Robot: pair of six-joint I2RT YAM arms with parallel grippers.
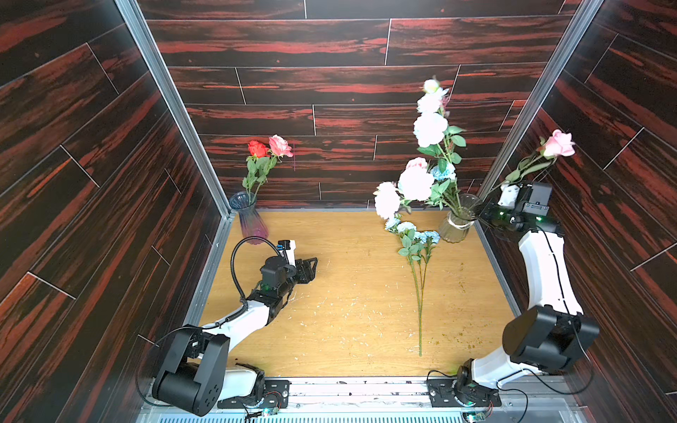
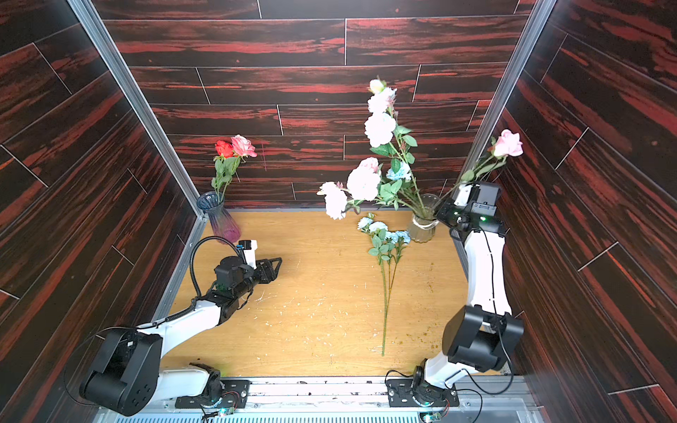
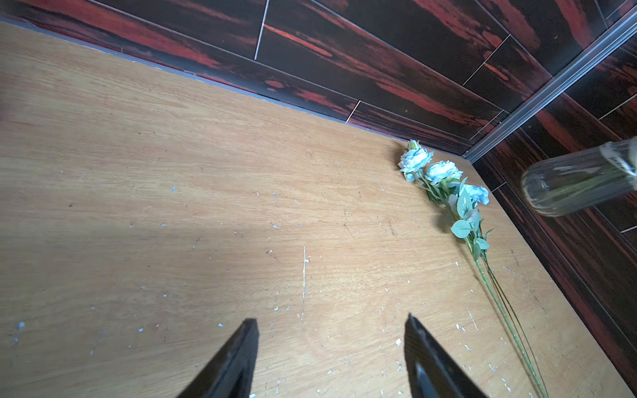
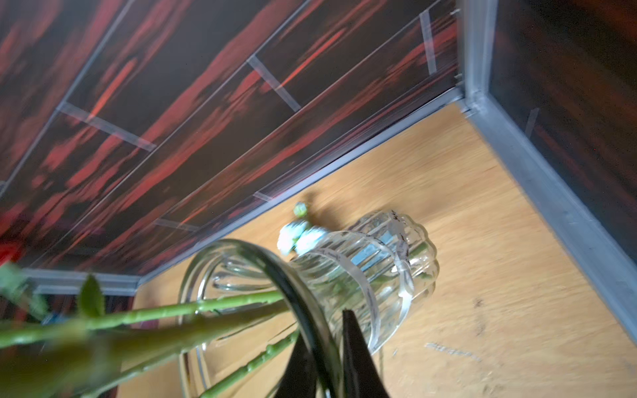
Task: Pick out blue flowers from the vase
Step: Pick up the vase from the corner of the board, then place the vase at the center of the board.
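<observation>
Scratched wooden tabletop [image 1: 348, 300] sits between dark red plank walls [image 1: 329, 84]. At 9 o'clock the left claw [image 1: 313, 270] hovers with its jaws wide, holding nothing. One spray of blue flowers [image 1: 415, 241] lies flat at 2 o'clock, stems pointing to 6. Just beyond, the right claw [image 4: 325, 330] pinches the clear vase [image 1: 454, 229] by its rim, jaws narrow. Another blue bloom [image 1: 441, 171] stands inside among white blooms [image 1: 415, 183]. At 10 o'clock, a purple vase [image 1: 252, 223] holds roses [image 1: 271, 146].

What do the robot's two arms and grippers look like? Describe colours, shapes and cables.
The left arm and right arm have white links joined by bulky black joints. A black corrugated hose loops by the left wrist; a thin black cable runs along the right. The left gripper and right gripper have black tapered fingers.
</observation>
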